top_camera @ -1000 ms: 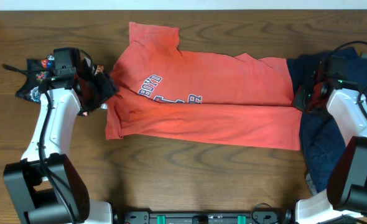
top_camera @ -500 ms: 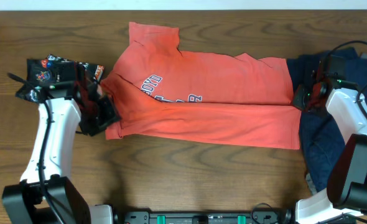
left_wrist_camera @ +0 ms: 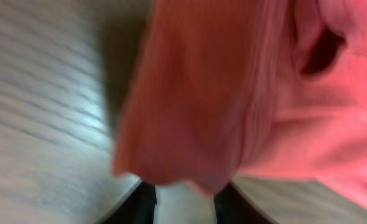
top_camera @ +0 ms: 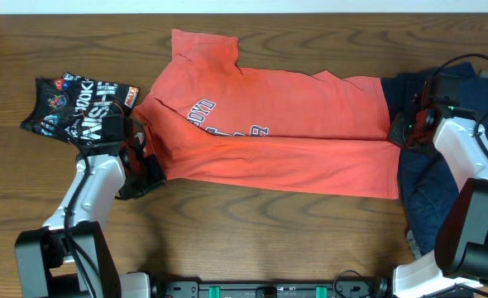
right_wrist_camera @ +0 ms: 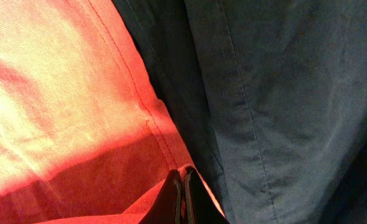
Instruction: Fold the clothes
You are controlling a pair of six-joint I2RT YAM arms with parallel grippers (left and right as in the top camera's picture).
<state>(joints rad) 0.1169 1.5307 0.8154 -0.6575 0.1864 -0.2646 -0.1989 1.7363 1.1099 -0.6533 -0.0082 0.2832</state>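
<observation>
The left gripper (top_camera: pixel 142 168) has swung down off the small black printed garment (top_camera: pixel 77 112), leaving it uncovered, and now sits at the near left corner of the coral-red T-shirt (top_camera: pixel 294 141), jaws apart with that corner drooping between them, so a fold pickup looks imminent. The right gripper (top_camera: pixel 401 132) stays clenched on the shirt's hem, beside the dark navy garment (top_camera: pixel 422 194). Count: three garments on the tabletop (top_camera: pixel 252 240), two grippers, shirt spread mid-table.
</observation>
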